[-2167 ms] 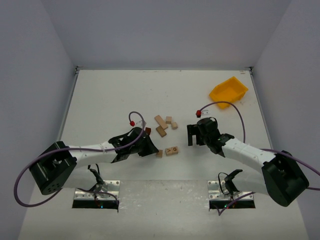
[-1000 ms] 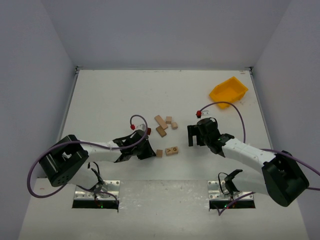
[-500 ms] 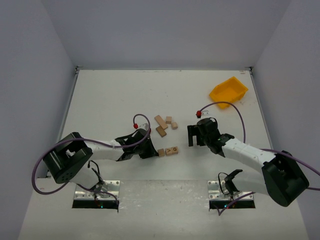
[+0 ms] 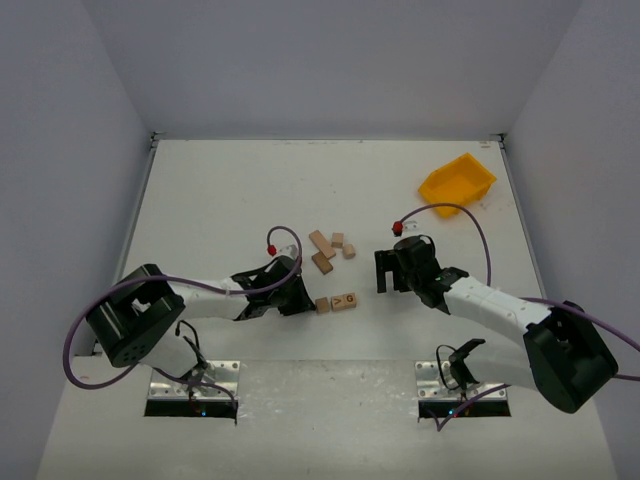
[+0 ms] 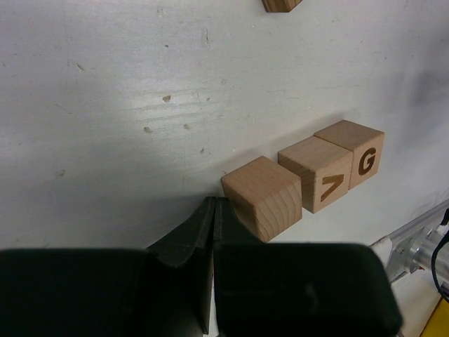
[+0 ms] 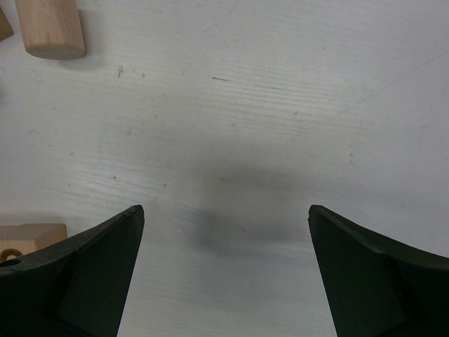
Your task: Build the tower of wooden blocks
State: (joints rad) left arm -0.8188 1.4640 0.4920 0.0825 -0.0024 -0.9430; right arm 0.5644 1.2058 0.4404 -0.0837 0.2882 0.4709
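pale wood plain cube (image 5: 263,199) sits right at the tip of the left end effector (image 5: 212,205), just off its right side and apparently touching. square edges, visible grain on the near face. left end effector is clenched, black fingers pressed flat together with nothing between them. in line past the cube, on the far side from the tip: two lettered cubes (image 5: 340,161), same pale wood, dark "v" and "g" on their side faces. they're butted up to the cube or just beside it, can't tell which.

right end effector (image 6: 224,214) is released, jaws spread wide over bare desk (image 6: 280,105). white painted surface, faint grain lines and scuffs. a round-ended tan block (image 6: 49,31) lies ahead of it to the left. the edge of another pale block (image 6: 31,233) shows just behind its left finger.

top view: a loose cluster of tan blocks (image 4: 322,262), some of them oblong, lies beyond the left end effector. yellow plastic bin (image 4: 457,182) sits well beyond the right one.
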